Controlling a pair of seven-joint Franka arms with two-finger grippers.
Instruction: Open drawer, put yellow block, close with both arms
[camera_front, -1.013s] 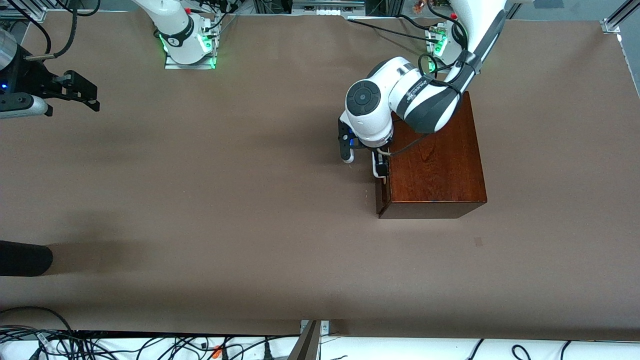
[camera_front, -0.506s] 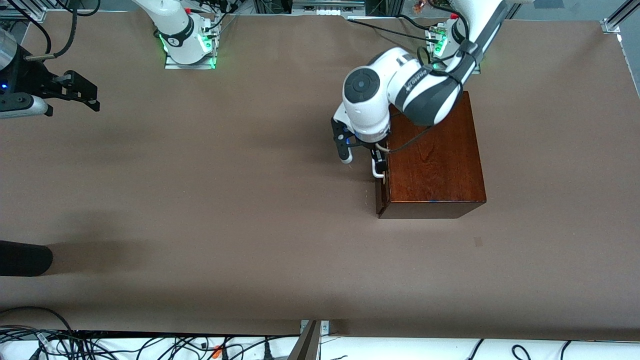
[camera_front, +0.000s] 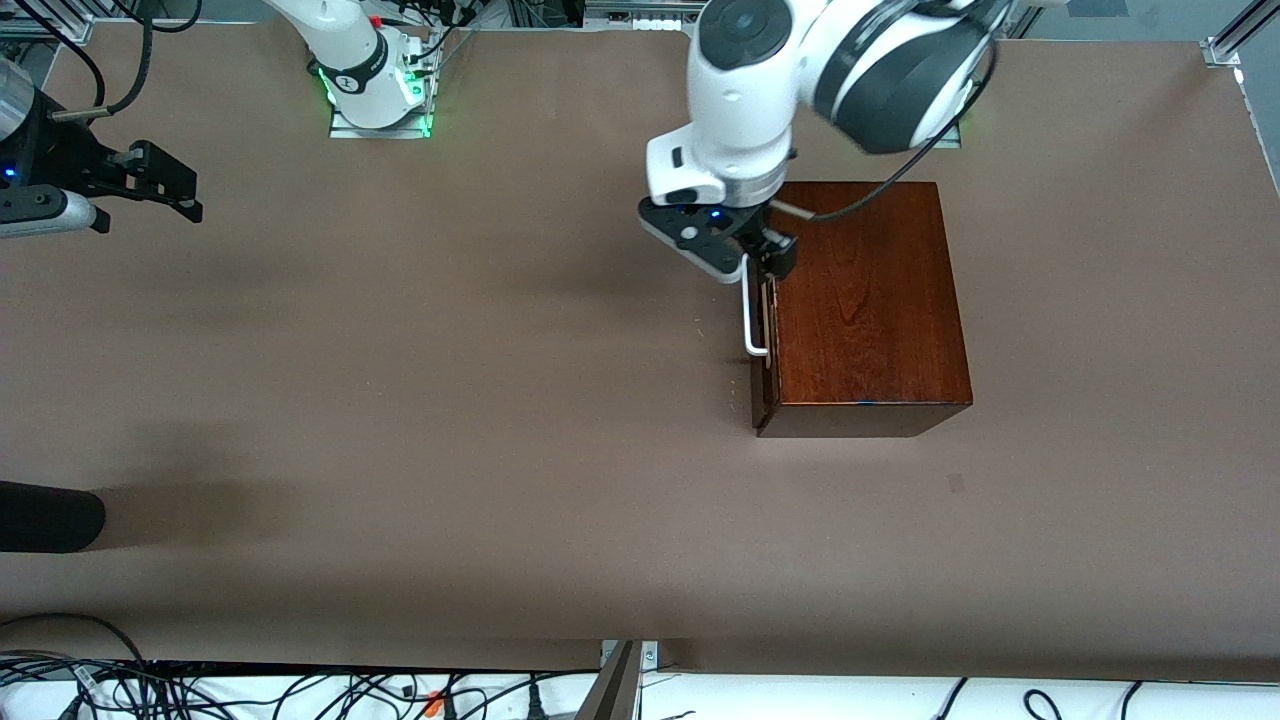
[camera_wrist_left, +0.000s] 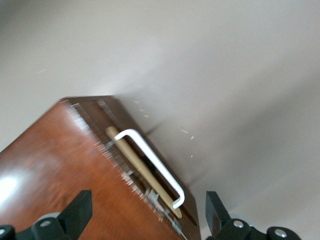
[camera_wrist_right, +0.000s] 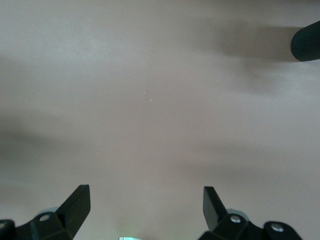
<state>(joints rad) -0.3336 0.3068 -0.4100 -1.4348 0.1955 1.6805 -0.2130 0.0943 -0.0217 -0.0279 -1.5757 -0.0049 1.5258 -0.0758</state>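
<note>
The mahogany box (camera_front: 865, 300) stands toward the left arm's end of the table, its drawer front facing the right arm's end. The drawer's white bar handle (camera_front: 750, 320) is free, and a thin pale strip of the tray (camera_wrist_left: 142, 172) shows between the front and the box. My left gripper (camera_front: 748, 258) hangs open over the handle's end nearest the arm bases; in the left wrist view the handle (camera_wrist_left: 152, 165) lies below the left gripper (camera_wrist_left: 147, 200), untouched. My right gripper (camera_front: 185, 190) waits open over bare table at the right arm's end, nothing in the right gripper (camera_wrist_right: 146, 195). The yellow block is out of view.
A black rounded object (camera_front: 45, 515) pokes in at the right arm's end, nearer the front camera, and it shows in the right wrist view too (camera_wrist_right: 306, 42). Cables (camera_front: 300, 690) run along the table's near edge. The brown tabletop (camera_front: 450, 400) stretches between the box and the right gripper.
The left arm has lifted and turned, carrying its gripper up from beside the handle toward the handle's end nearest the bases. The handle now shows in full. The right arm has not moved.
</note>
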